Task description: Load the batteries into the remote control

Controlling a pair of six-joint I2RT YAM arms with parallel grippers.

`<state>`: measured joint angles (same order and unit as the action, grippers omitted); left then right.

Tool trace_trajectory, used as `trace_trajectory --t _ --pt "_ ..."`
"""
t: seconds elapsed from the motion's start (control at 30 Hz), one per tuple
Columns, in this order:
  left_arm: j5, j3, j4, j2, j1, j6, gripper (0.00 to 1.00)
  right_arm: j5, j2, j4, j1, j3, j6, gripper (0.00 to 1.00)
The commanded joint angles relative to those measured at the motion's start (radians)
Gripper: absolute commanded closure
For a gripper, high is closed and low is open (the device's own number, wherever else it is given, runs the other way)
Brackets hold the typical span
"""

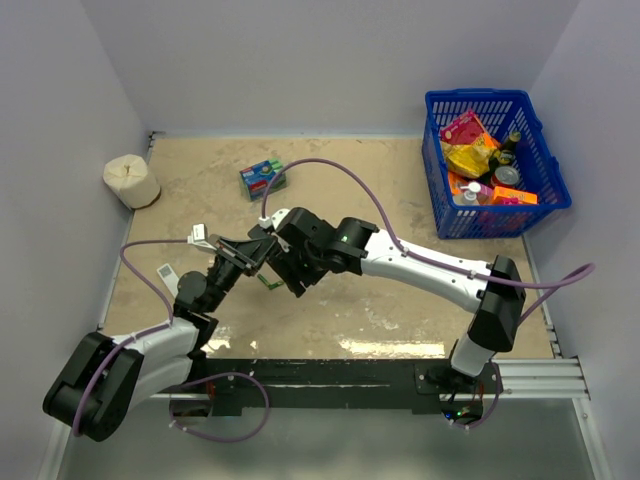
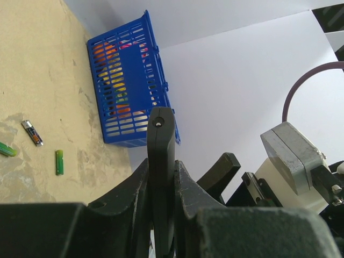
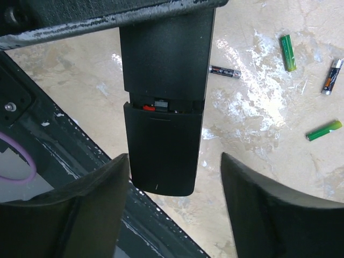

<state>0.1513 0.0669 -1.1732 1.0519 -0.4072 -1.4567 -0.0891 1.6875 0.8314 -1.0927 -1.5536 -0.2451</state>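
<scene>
Left gripper (image 2: 161, 174) is clamped tight on the remote control (image 2: 160, 156), which its own camera sees edge-on as a thin black bar rising between the two fingers. Right gripper (image 3: 173, 161) stands open, its fingers (image 3: 80, 209) on either side of the remote's lower end without touching it.

Only the right wrist camera shows the remote's broad face: the back cover (image 3: 163, 148) sits slightly slid down, leaving a narrow gap where a red bit shows; what it is cannot be told.

That view also shows four loose batteries (image 3: 287, 52) on the table (image 3: 269, 118) beyond the remote, two green and two dark with orange. The left wrist camera catches only three of them.

The overhead view shows what neither wrist camera does: both grippers meet above the middle of the table, with a blue-green packet (image 1: 263, 179) further back, a paper roll (image 1: 131, 181) at the far left, and the blue basket (image 1: 495, 160) at the far right.
</scene>
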Motion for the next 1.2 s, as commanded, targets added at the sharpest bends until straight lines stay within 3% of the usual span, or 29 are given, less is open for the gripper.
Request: trace_trajectory --t 0.0,0.27,0.4,0.53,0.7,0.83,1.17 --pt "-0.002 0.001 -0.094 0.006 -0.004 -0.004 1.0 -0.021 -0.057 -0.002 0.004 -0.048 0.006 0.23" --pt "0.004 -0.006 -0.118 0.02 -0.004 -0.004 1.0 0.0 -0.08 0.011 0.026 -0.098 0.004 0.11" --pt "0.008 -0.006 -0.138 0.028 -0.004 -0.007 1.0 0.167 -0.167 -0.037 0.12 -0.088 -0.005 0.11" --pt "0.016 0.001 -0.149 0.03 -0.004 -0.008 1.0 0.381 -0.244 -0.191 0.238 0.044 -0.071 0.11" --pt "0.025 0.017 -0.158 0.028 -0.004 -0.011 1.0 0.517 -0.287 -0.354 0.272 0.179 -0.147 0.11" --pt "0.031 0.033 -0.166 0.025 -0.005 -0.014 1.0 0.581 -0.302 -0.5 0.289 0.286 -0.221 0.12" --pt "0.036 0.054 -0.172 0.013 -0.005 -0.031 1.0 0.641 -0.275 -0.61 0.297 0.36 -0.266 0.18"
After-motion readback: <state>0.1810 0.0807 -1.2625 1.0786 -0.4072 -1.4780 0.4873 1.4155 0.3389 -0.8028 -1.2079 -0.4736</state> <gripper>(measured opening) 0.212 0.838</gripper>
